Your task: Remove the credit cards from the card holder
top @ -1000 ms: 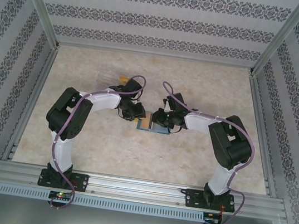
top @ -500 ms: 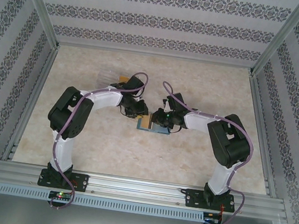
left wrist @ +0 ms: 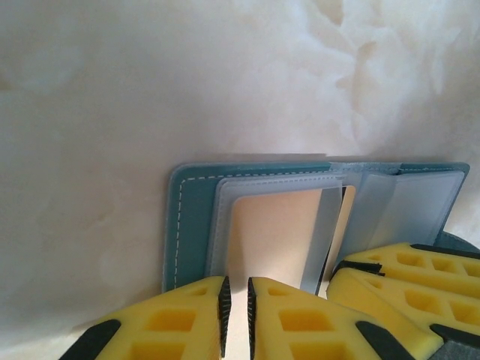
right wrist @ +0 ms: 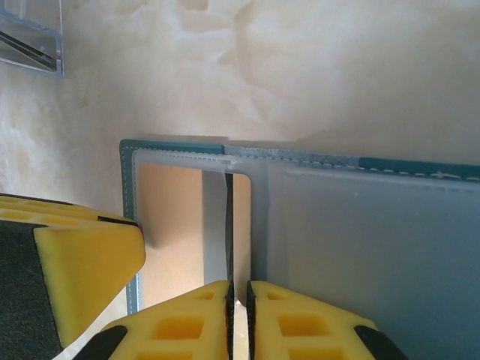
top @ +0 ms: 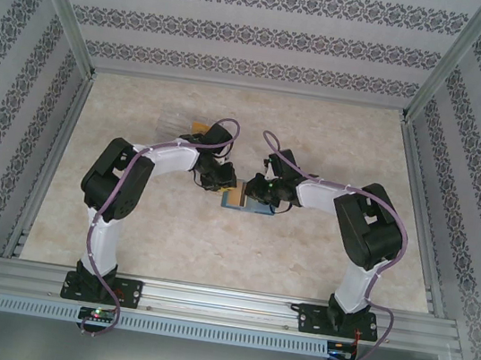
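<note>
The blue-grey card holder (top: 259, 206) lies open mid-table, its teal cover (left wrist: 187, 225) and frosted sleeves (right wrist: 375, 247) facing up. An orange-gold credit card (left wrist: 270, 240) sits inside the left sleeve (right wrist: 169, 225). My right gripper (right wrist: 240, 292) is shut on a thin inner leaf (right wrist: 228, 217) that stands edge-on; from the left wrist that leaf is a grey strip (left wrist: 324, 232). My left gripper (left wrist: 236, 289) is shut to a narrow slit at the near end of the orange-gold card, with nothing seen pinched. The two grippers meet over the holder, left (top: 222, 184) and right (top: 253, 189).
A clear plastic box and an orange (top: 197, 126) card lie on the table behind the left arm. A clear piece (right wrist: 30, 41) is in the right wrist view's top left corner. Bare marbled tabletop (top: 337, 140) surrounds the holder; aluminium rails (top: 223, 300) frame it.
The left arm has shifted slightly right toward the holder and its jaws have narrowed. The right arm and the holder have stayed put.
</note>
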Motion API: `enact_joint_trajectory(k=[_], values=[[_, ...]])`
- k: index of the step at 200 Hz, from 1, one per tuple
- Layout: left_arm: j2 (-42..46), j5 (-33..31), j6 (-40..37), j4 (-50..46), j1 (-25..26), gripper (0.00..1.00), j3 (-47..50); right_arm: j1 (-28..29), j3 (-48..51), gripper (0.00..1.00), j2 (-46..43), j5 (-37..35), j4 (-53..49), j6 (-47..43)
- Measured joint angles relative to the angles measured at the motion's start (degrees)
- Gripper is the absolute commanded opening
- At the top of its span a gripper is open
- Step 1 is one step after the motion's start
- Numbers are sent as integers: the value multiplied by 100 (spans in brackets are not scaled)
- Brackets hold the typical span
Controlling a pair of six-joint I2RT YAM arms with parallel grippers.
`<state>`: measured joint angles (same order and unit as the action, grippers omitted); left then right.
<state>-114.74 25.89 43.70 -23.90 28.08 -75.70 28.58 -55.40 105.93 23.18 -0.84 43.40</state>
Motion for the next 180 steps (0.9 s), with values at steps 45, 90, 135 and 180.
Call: enact_joint_trajectory(k=[45, 90, 135, 180], values=[[0, -7, -17, -7, 0, 18, 2, 0, 0, 21, 0, -15, 11, 22], [0, -2, -17, -7, 0, 19, 2, 2, 0, 23, 0, 24, 39, 22], [-4, -2, -15, -7, 0, 18, 2, -92, 87, 17, 26, 332, 330, 144], [-4, -9, -15, -4, 0, 18, 13, -214, 264, 7, 26, 560, 675, 295]])
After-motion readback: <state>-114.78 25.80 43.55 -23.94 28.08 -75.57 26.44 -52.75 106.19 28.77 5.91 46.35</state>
